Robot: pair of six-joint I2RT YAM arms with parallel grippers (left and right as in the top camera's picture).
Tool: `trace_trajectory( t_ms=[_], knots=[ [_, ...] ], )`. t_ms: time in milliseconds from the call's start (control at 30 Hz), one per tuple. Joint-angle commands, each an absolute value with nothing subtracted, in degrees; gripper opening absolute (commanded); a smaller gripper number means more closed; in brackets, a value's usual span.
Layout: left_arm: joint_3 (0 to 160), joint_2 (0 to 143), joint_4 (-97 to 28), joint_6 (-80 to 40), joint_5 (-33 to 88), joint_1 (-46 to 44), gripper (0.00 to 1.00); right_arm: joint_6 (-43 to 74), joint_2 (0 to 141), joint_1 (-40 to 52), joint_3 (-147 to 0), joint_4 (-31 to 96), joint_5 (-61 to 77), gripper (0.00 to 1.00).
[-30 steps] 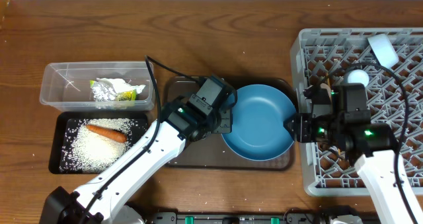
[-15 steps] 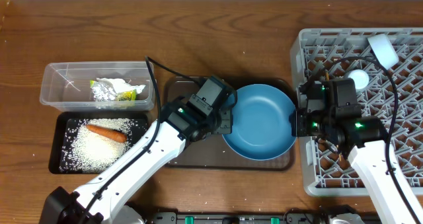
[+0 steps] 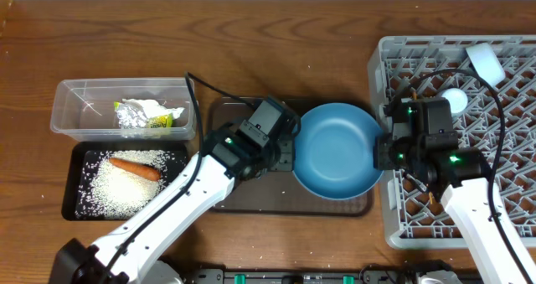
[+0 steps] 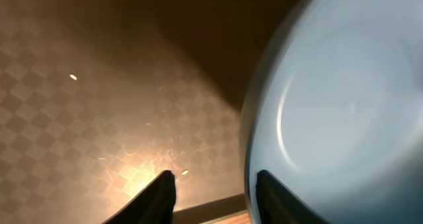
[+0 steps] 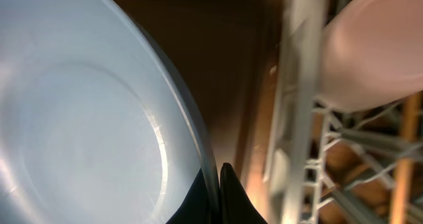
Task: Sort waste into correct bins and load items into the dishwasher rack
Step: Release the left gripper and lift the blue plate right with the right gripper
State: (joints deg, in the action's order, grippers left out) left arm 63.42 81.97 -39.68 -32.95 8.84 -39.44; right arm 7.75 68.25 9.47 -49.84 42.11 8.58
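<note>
- The blue plate [image 3: 337, 150] lies over the right end of the brown tray [image 3: 230, 196], mid-table towards the near edge. Its right rim is now close to the left wall of the grey rack [image 3: 502, 225].
- It has slid rightwards since a second ago. Then it sat more squarely on the tray, and now it overhangs towards the rack.
- The right gripper [image 3: 381, 154] is pinched tight on the plate's right rim. Its wrist view shows both tips closed on the edge. A second ago it stood open beside the rim.
- The left gripper [image 3: 289, 154] sits at the plate's left rim with its fingers [image 4: 162, 194] spread. Bare tray shows between them, so it has let go.
- To my eye that is a handover finished. The right arm alone has the plate, and lifting it into the rack looks like the next job.
- Along the table's left edge nothing has moved. The wrapper [image 3: 138, 115] lies in the clear tub [image 3: 67, 121], and the carrot [image 3: 134, 167] and rice [image 3: 109, 192] lie in the black tray [image 3: 74, 209].
</note>
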Motion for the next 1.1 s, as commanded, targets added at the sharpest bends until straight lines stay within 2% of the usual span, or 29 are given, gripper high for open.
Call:
trace_trajectory(
  t_ms=[0, 100, 200, 233, 267, 400, 533, 633, 867, 1067],
  knots=[
    [63.55, 77.71, -39.62, -31.46, 8.45, -39.11, 0.49, 6.33, 67.40, 8.32, -49.91, 39.88, 5.69, 0.01],
    [63.55, 74.52, -39.42, -28.91, 6.92, -38.46, 0.61, 6.33, 65.80, 7.22, -50.94, 38.26, 3.81, 0.01],
    [63.55, 72.34, -39.48, -28.93, 3.16, -38.17, 0.79, 6.35, 63.66, 6.42, -53.15, 38.17, -4.03, 0.01],
    [63.55, 72.01, -39.51, -28.93, 2.48, -38.17, 0.88, 6.33, 62.78, 6.33, -54.08, 38.24, -8.05, 0.01],
    [63.55, 71.79, -39.59, -28.93, 2.31, -38.17, 0.93, 6.33, 62.00, 6.33, -54.85, 38.28, -12.05, 0.01],
    [63.55, 72.01, -39.68, -28.95, 2.31, -38.17, 0.97, 0.60, 58.74, 6.33, -57.39, 36.62, -31.94, 0.01],
    [63.55, 72.20, -39.86, -28.95, 2.31, -38.17, 0.99, -17.50, 57.14, 6.00, -57.65, 28.51, -52.31, 0.01],
    [63.55, 72.23, -39.86, -28.95, 2.31, -38.17, 0.99, -32.32, 57.25, 5.08, -57.65, 20.93, -60.40, 0.01],
    [63.55, 72.23, -39.86, -28.95, 2.31, -38.17, 0.98, -59.29, 59.07, -3.68, -57.65, 6.81, -64.51, 0.01],
    [63.55, 72.29, -39.90, -28.95, 2.31, -38.22, 0.98, -73.91, 60.86, -11.33, -57.63, 6.26, -64.73, 0.01]
  ],
)
